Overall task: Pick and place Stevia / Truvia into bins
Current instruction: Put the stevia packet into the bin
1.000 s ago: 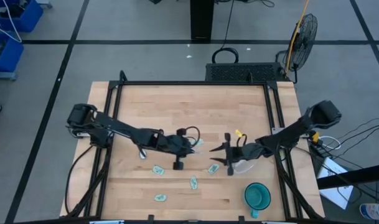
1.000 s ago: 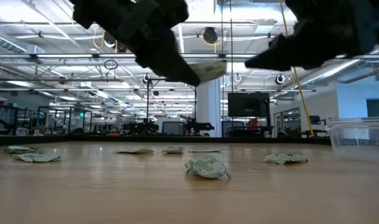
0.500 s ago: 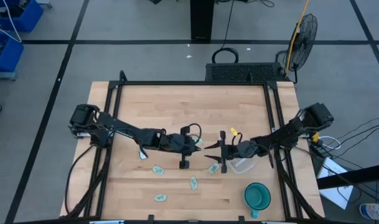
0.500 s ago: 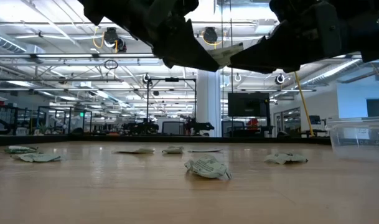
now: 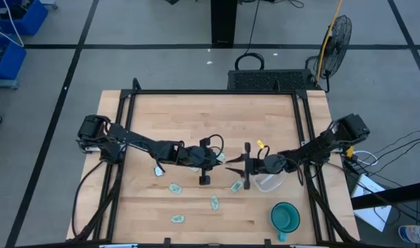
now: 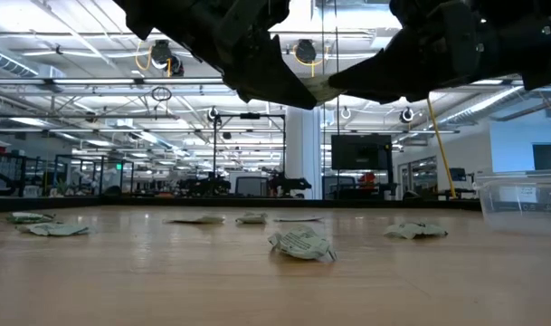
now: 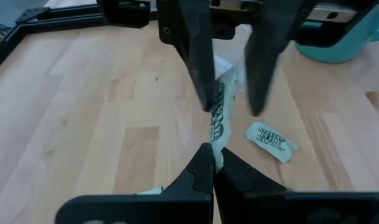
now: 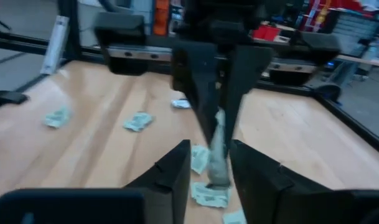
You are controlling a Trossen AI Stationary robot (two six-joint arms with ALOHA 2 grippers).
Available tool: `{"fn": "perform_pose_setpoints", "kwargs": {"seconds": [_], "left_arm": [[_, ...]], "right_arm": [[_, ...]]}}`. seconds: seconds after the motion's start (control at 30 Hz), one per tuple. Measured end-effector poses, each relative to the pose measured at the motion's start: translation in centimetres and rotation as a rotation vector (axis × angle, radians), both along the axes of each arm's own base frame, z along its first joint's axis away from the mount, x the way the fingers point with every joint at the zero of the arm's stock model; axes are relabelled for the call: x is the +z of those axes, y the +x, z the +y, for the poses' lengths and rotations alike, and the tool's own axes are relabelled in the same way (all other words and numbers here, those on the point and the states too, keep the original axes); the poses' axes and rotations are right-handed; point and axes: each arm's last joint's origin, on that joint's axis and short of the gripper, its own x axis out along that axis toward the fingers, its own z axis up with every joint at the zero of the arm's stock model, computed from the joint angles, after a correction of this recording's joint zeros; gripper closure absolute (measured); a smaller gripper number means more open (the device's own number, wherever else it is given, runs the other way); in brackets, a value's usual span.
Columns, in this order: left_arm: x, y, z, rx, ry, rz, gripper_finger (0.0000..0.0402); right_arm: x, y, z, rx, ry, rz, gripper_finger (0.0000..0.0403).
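Note:
Both grippers meet above the middle of the table. My left gripper (image 5: 218,159) (image 7: 213,163) is shut on one pale green and white Stevia packet (image 7: 220,121) (image 6: 321,88), held in the air. My right gripper (image 5: 230,164) (image 8: 213,167) faces it, open, with a finger on each side of the packet's free end (image 8: 218,149). I cannot tell whether they touch it. Several more packets lie flat on the wood (image 5: 175,187) (image 5: 214,202) (image 5: 236,186) (image 6: 302,243). The clear bin (image 5: 270,182) (image 6: 524,194) stands under the right arm. My left gripper pinches the packet's near end (image 7: 215,151) between its two fingertips, reaching level from the table's left. The packet is lifted clear of the table and sticks out beyond the fingertips toward the right gripper.
A round teal cup (image 5: 285,217) stands near the table's front right corner, just in front of the bin. More packets lie left of centre (image 5: 159,171) and near the front edge (image 5: 177,219). A black frame borders the table (image 5: 210,91). The far half is bare wood.
My right gripper has moved toward the table's left, up to the left gripper, until its open fingers stand around the packet. My left gripper has kept the packet pinched, risen a little and edged right. The packets on the table have stayed put.

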Motion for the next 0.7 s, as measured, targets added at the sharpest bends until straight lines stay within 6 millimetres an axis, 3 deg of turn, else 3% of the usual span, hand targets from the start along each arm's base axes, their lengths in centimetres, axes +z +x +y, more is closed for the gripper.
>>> {"fn": "perform_pose_setpoints", "kwargs": {"seconds": [0.23,0.7], "left_arm": [[0.01,0.0,-0.01,-0.003,-0.002,0.0,0.0398],[0.17,0.07,-0.11,-0.016,0.028,-0.02,0.0321]], "right_arm": [[-0.06,-0.02,-0.09,-0.03,-0.009,0.005,0.0391],[-0.41,-0.09,-0.12,-0.029,-0.024,0.041,0.0398]]}}
